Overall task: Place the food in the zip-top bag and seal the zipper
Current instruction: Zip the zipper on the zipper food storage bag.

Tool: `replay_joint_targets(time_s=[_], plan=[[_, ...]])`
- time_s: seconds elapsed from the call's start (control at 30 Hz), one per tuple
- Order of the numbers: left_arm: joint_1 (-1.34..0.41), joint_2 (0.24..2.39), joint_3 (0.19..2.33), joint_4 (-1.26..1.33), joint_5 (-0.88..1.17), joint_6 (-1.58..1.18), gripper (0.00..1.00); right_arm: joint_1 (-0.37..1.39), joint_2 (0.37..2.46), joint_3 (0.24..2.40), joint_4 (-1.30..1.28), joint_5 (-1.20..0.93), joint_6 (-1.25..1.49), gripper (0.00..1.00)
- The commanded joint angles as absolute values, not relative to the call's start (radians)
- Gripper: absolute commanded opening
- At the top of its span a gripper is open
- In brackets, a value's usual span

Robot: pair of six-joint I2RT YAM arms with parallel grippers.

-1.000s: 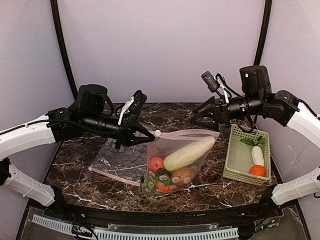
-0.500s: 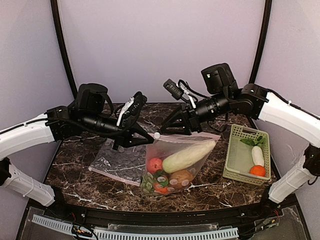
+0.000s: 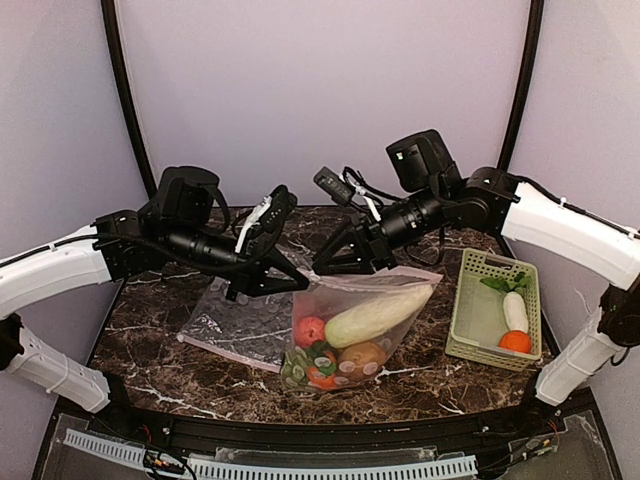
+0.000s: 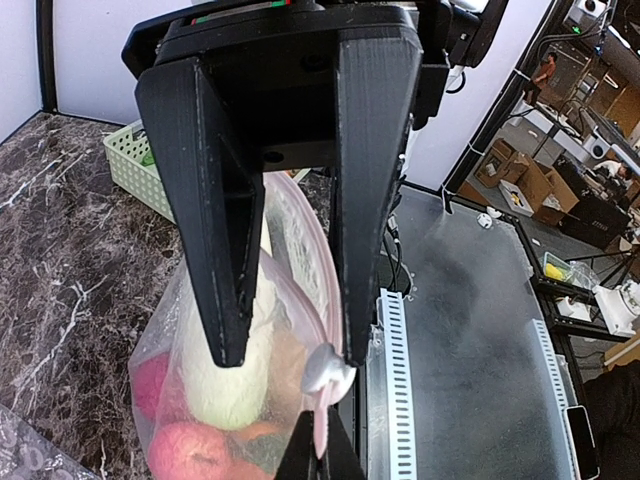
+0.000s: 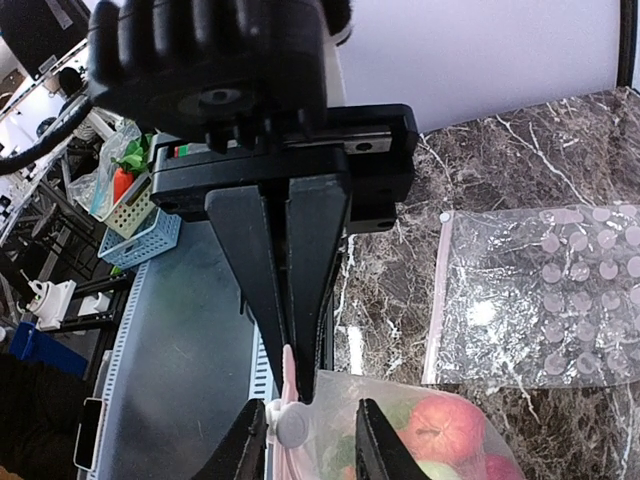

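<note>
The zip-top bag (image 3: 385,290) stands upright mid-table. It holds a red apple (image 3: 311,329), a long pale vegetable (image 3: 375,312), a brown potato (image 3: 362,355) and something green. My left gripper (image 3: 303,287) is shut on the zipper strip at the bag's left top corner, beside the white slider (image 4: 325,370). My right gripper (image 3: 322,270) meets it from the other side. In the right wrist view it (image 5: 296,390) is open around the pinkish zipper strip (image 5: 289,372) and the slider (image 5: 293,428).
A pale green basket (image 3: 470,345) at the right holds a white radish (image 3: 515,311), an orange fruit (image 3: 515,341) and leafy greens (image 3: 505,283). A second dotted bag (image 3: 240,325) lies flat to the left of the standing bag, and shows in the right wrist view (image 5: 540,300).
My right arm swung left from beside the basket to the bag's left top corner, and its jaws are still open around the slider. My left arm and the bag stayed put.
</note>
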State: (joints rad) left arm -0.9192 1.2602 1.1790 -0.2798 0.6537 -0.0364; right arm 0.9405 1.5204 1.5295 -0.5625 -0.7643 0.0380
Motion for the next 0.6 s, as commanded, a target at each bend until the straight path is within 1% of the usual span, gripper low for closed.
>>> replay_joint_targets(time_s=[0.0,0.33,0.47,0.57], plan=[[-0.918,1.257,1.216,-0.275,0.668,-0.024,0.01,0.957,1.529,1.552,-0.567,-0.806,0.036,0.31],[-0.919,1.255,1.215,-0.277,0.655,-0.026,0.01,0.958,1.516,1.543,-0.563,-0.808,0.040,0.33],[-0.919,1.254,1.215,-0.272,0.653,-0.029,0.01,0.962,1.513,1.529,-0.566,-0.772,0.039,0.26],[-0.919,1.253,1.216,-0.272,0.653,-0.030,0.01,0.966,1.514,1.525,-0.566,-0.754,0.037,0.23]])
